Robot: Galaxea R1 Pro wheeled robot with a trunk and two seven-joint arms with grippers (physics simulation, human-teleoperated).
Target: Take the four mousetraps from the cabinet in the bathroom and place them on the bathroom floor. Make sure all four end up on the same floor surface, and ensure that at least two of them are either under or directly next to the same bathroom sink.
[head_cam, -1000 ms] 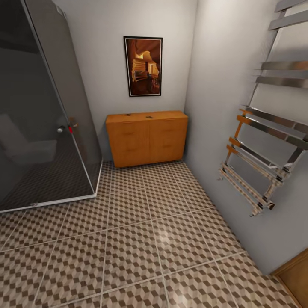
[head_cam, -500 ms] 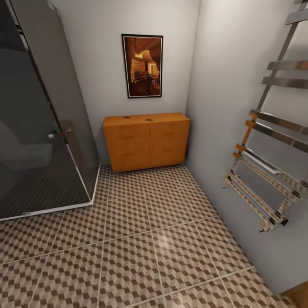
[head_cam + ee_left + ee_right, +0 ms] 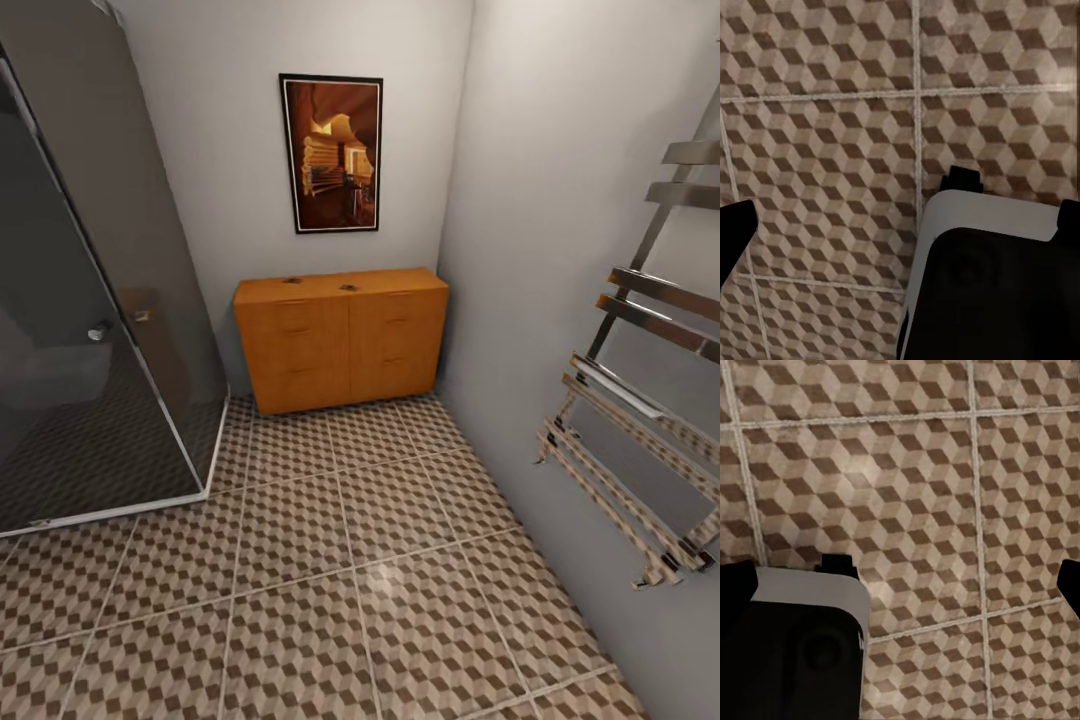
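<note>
From my remote station, the head camera looks down a narrow bathroom toward the cabinet point(image 3: 341, 338), an orange-brown sideboard standing against the far wall, well ahead of both arms. Two tiny dark objects point(image 3: 293, 281) sit on its top near the back edge; they are too small for me to say whether they are mousetraps. A framed picture point(image 3: 331, 153) hangs on the wall above the cabinet. A dark glass shower enclosure point(image 3: 90, 300) stands to the cabinet's left, and a chrome towel rail point(image 3: 640, 400) is fixed to the side wall on the right.

The bathroom floor point(image 3: 340, 560), tiled in a brown, beige and white cube pattern with pale grout lines, stretches from the cabinet's foot to the near edge of the head view.

In the left wrist view, the left gripper point(image 3: 900, 217) hangs over the same tiles, its dark fingers point(image 3: 735, 232) at opposite edges of the picture, spread wide with nothing between them. A white and black part of the robot's body point(image 3: 990, 285) lies below it.

In the right wrist view, the right gripper point(image 3: 904, 577) is likewise spread apart and holds nothing, one finger point(image 3: 1069, 581) at each side, above tile and another piece of the robot's body point(image 3: 795, 652).
</note>
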